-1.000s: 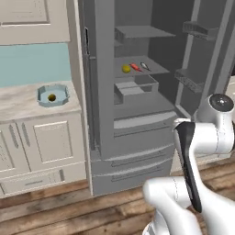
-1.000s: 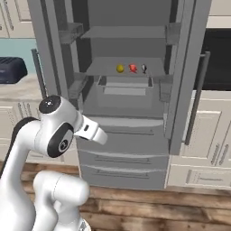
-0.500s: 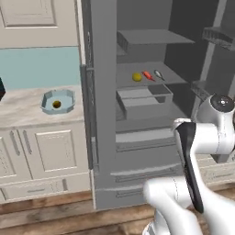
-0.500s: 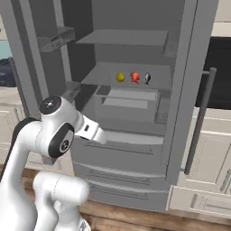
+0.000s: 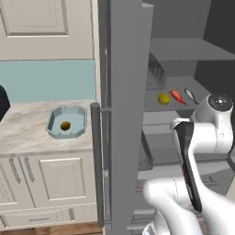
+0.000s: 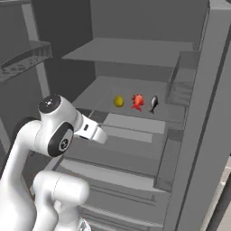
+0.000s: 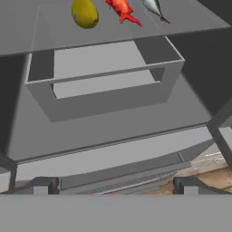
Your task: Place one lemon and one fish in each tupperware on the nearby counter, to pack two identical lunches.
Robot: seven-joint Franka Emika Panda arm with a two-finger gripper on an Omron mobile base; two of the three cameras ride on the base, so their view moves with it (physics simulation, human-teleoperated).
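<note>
Closer to the open fridge than half a second ago, the base faces a shelf (image 6: 149,117) holding a lemon (image 6: 118,101), red-orange fish (image 6: 137,102) and grey fish (image 6: 154,103), while the gripper (image 7: 113,183), fingers spread wide, holds nothing, the blue-grey tupperware (image 5: 67,121) at nine o'clock holding one lemon (image 5: 65,125).

the grey fridge shelf (image 6: 135,118) carries three small things in a row: a lemon (image 6: 118,101), a red-orange fish (image 6: 137,102) just beside it, and a dark silver fish (image 6: 154,103) next to that, none of them touching. an open grey bin (image 7: 104,77) sits just below the shelf's front edge. left of the fridge, the beige marbled counter (image 5: 23,133) carries a pale blue tupperware (image 5: 67,121) with cut corners, and a second lemon (image 5: 65,125) lies inside it.
</note>
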